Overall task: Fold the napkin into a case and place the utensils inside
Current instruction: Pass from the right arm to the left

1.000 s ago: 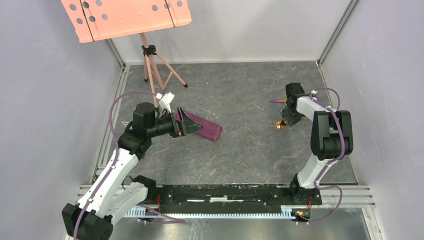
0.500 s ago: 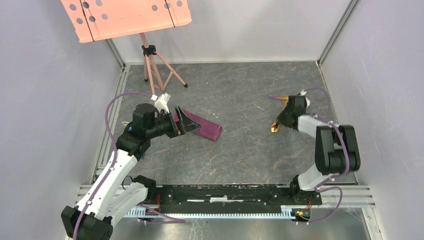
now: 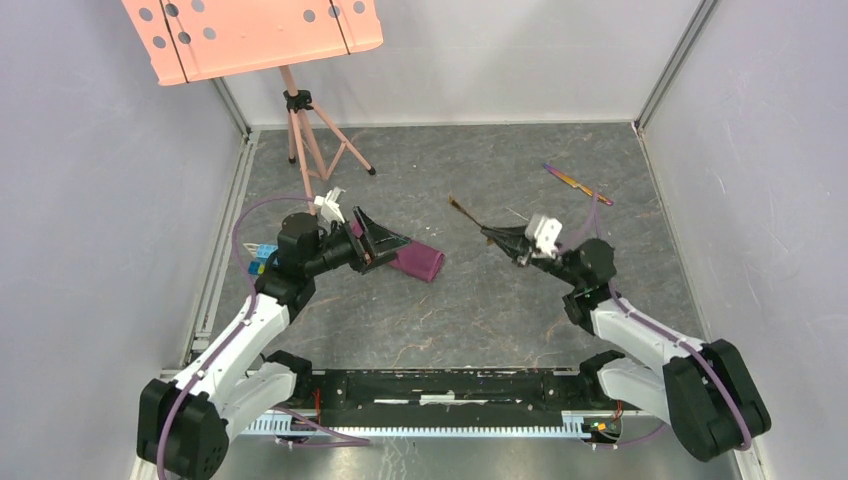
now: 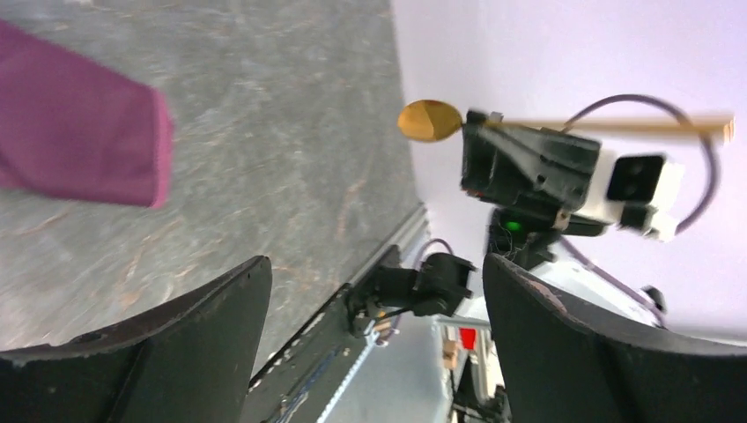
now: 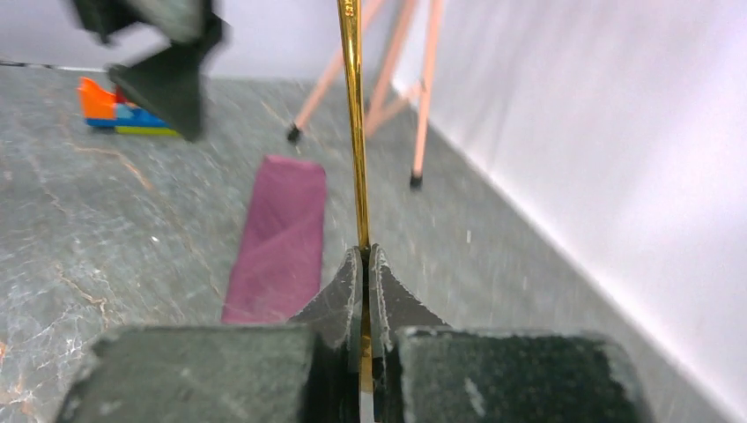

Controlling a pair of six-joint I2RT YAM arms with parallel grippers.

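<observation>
The napkin lies as a narrow plum-purple case [image 3: 422,262] left of centre; it also shows in the left wrist view [image 4: 79,132] and the right wrist view [image 5: 277,229]. My left gripper [image 3: 385,245] hangs open and empty over the case's left end, its jaws wide apart [image 4: 377,264]. My right gripper [image 3: 497,236] is shut on the gold spoon [image 3: 465,210] and holds it in the air, pointing toward the case. The spoon's thin handle [image 5: 354,132] sticks out of the shut jaws [image 5: 366,251]; its bowl [image 4: 430,121] shows in the left wrist view. The iridescent knife [image 3: 578,183] lies at the back right.
A small blue-and-orange block [image 3: 262,256] sits by the left wall, behind the left arm; it also shows in the right wrist view [image 5: 114,110]. A pink tripod stand [image 3: 300,130] with an orange perforated panel [image 3: 250,30] stands at the back left. Walls enclose three sides.
My right arm lifted the spoon off the table at the back right and swung it toward the centre. The knife stays behind. My left gripper shifted slightly over the case.
</observation>
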